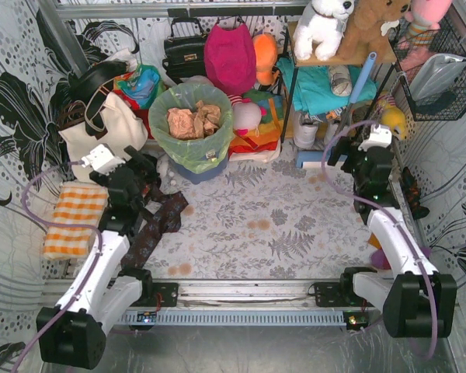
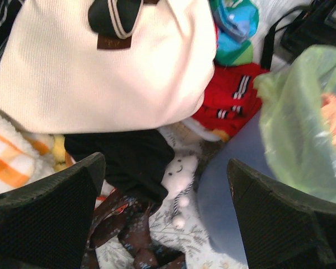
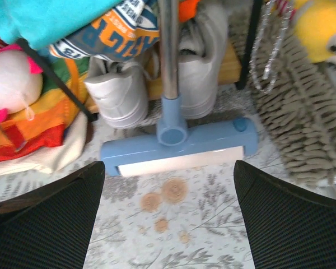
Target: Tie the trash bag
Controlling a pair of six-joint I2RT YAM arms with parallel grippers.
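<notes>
Trash bag (image 1: 188, 149) ahead-right of released left end effector (image 2: 167, 185) | right end effector (image 3: 168, 188) released

This was a robot test cell dressed up as a cluttered home storage corner. The left arm (image 1: 109, 256) and right arm (image 1: 396, 241) were bolted to a metal rail (image 1: 241, 317) at the near edge of a tabletop (image 1: 295, 233) covered in leaf-print cloth. Black-and-white floral sheets (image 1: 15, 101) on a metal frame (image 1: 179, 9) served as walls. Household clutter filled the far side: a cream handbag (image 1: 101, 132) at far left, a black handbag (image 1: 185, 50), a magenta bag (image 1: 230, 58), a trash bag (image 1: 194, 116) of crumpled paper in a round bin (image 1: 206, 172), plush toys (image 1: 324, 23) on a shelf (image 1: 342, 58), and a wire basket (image 1: 439, 70) at far right. Under the shelf stood white sneakers (image 3: 120, 95) and what seemed to be a blue floor mop (image 3: 179, 143), somewhat blurred.
</notes>
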